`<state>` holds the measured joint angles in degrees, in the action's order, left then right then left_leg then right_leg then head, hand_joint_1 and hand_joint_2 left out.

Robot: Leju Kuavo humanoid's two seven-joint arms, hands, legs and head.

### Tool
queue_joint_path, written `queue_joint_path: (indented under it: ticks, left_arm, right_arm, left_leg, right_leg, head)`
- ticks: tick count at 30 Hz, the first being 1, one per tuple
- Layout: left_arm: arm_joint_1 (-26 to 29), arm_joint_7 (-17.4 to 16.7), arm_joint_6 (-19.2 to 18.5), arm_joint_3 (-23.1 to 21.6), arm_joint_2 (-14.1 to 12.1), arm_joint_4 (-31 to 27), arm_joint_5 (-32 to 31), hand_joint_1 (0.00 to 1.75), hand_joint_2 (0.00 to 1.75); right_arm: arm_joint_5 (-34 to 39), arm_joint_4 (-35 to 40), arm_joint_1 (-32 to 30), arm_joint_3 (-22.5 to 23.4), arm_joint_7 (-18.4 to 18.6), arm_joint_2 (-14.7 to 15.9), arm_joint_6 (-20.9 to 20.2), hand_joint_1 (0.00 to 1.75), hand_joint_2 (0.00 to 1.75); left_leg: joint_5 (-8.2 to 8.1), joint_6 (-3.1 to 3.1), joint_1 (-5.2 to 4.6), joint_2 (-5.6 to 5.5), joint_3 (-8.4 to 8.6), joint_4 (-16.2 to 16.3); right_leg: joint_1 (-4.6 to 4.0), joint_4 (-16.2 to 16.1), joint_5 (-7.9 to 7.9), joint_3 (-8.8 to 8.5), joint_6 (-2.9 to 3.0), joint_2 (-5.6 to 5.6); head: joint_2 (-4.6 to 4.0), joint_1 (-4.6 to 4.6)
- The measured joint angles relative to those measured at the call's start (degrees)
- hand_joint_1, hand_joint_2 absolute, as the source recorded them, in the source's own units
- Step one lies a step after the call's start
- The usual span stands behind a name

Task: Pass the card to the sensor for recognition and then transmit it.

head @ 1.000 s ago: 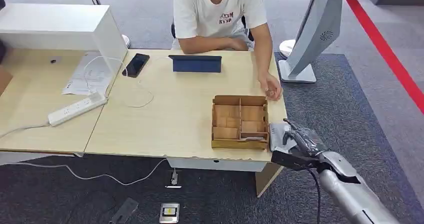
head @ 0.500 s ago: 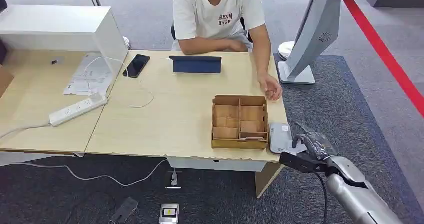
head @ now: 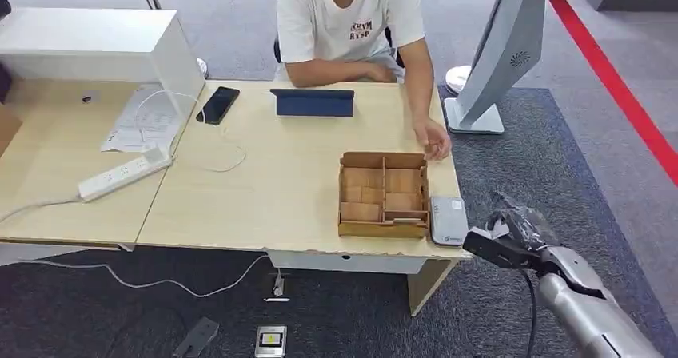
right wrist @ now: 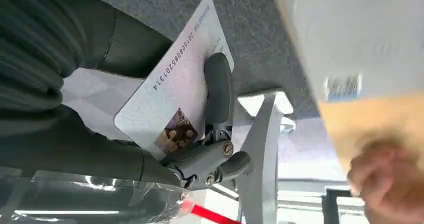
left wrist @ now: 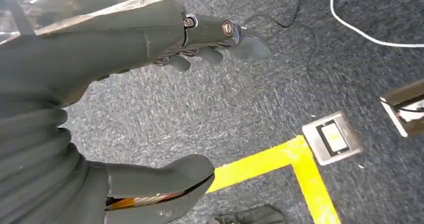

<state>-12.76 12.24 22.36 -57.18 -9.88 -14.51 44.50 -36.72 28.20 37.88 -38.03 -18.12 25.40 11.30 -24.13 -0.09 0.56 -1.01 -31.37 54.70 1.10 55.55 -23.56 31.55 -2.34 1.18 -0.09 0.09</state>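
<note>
Handover comes next, I judge: right hand [head: 520, 228], off the pale wooden surface [head: 272, 190] beside the grey sensor pad [head: 448, 220], fingers [right wrist: 218, 91] pinching the white photo card [right wrist: 175, 96], should keep it flat toward the seated person's hand [head: 436, 144]; left hand [left wrist: 150, 84] hangs open.

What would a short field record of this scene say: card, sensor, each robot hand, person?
card: white, printed number and small photo, held in right robot hand
sensor: grey pad on the desk beside wooden tray, nothing on it
right robot hand: off the desk edge, right of the sensor
left robot hand: hanging over carpet, holds nothing
person: seated behind desk, hand resting near tray
</note>
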Motion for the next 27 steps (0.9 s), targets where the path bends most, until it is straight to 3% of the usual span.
queue_joint_path:
  ticks: [7, 13, 27]
  left_arm:
    - [-0.44, 0.24, 0.31, 0.00, 0.04, 0.00, -1.64, 0.00, 1.75]
    - [-0.76, 0.74, 0.61, 0.00, 0.22, 0.00, -1.97, 0.00, 1.75]
    - [-1.30, 1.09, 0.57, 0.00, 0.39, -0.02, -2.91, 0.00, 1.75]
  right_arm:
    - [2.58, 2.73, 6.46, 3.98, -1.22, 2.19, -0.29, 1.75, 1.75]
    - [3.57, 6.60, 11.34, 6.97, -1.90, 2.17, -1.27, 1.75, 1.75]
    - [4.26, 13.66, 13.09, 9.25, -2.60, -0.17, -2.50, 1.75, 1.75]
  left_leg:
    - [0.04, 0.03, 0.01, -0.01, -0.21, 0.02]
    - [0.04, 0.02, 0.03, -0.02, -0.22, 0.02]
    - [0.04, 0.02, 0.03, -0.03, -0.24, 0.01]
  right_leg:
    - [0.00, 0.01, -0.02, 0.17, -0.01, -0.02]
    - [-0.01, 0.01, -0.03, 0.21, -0.01, -0.02]
    - [-0.02, 0.02, -0.03, 0.20, -0.01, -0.02]
  head:
    - [0.00, 0.04]
    - [0.00, 0.06]
    - [0.00, 0.06]
